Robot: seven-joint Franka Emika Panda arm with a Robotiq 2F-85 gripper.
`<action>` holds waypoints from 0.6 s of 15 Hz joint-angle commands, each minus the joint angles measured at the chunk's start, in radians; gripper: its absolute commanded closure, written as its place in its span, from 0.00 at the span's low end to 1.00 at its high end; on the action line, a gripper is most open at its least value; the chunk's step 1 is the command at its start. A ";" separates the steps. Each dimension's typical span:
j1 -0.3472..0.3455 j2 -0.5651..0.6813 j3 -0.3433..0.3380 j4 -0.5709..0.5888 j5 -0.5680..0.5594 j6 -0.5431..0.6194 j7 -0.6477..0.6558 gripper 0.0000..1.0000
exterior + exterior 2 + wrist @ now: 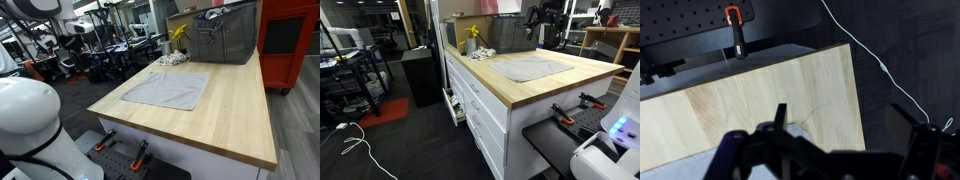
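Workshop setting, with racks and equipment in the background. The work surface is a pale wooden desk (240, 120) with white drawers (480, 110) along its side, seen in both exterior views (500, 88). A grey cloth (167, 90) lies flat and spread out near the middle of the desk top, and it shows in both exterior views (530, 68). Nothing rests on the cloth and nothing touches it. At the far end of the desk stands a grey bin (222, 40). Just beside the bin is a yellow item (178, 34), too small to identify. A red cabinet (290, 40) stands on the floor beyond that end of the desk. My tool (830, 158) shows in the wrist view, as a dark, blurred shape along the bottom edge. Its fingers stand far apart, so I record it as wide open and holding nothing. It hangs above the bare wood of the desk (770, 95), close to the desk's corner and edge. The wrist view shows only part of the cloth, so I cannot tell how near the tool is to it. Past the desk edge in that view, a clamp (734, 28) with a red handle sits on a dark platform, and a thin white cable (877, 62) runs across the dark floor (910, 50).
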State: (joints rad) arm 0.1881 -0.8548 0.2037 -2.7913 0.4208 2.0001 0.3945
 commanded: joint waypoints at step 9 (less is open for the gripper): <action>-0.077 0.149 0.064 0.105 -0.057 0.122 0.030 0.00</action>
State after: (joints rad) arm 0.1349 -0.7846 0.2367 -2.7403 0.3933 2.0725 0.3946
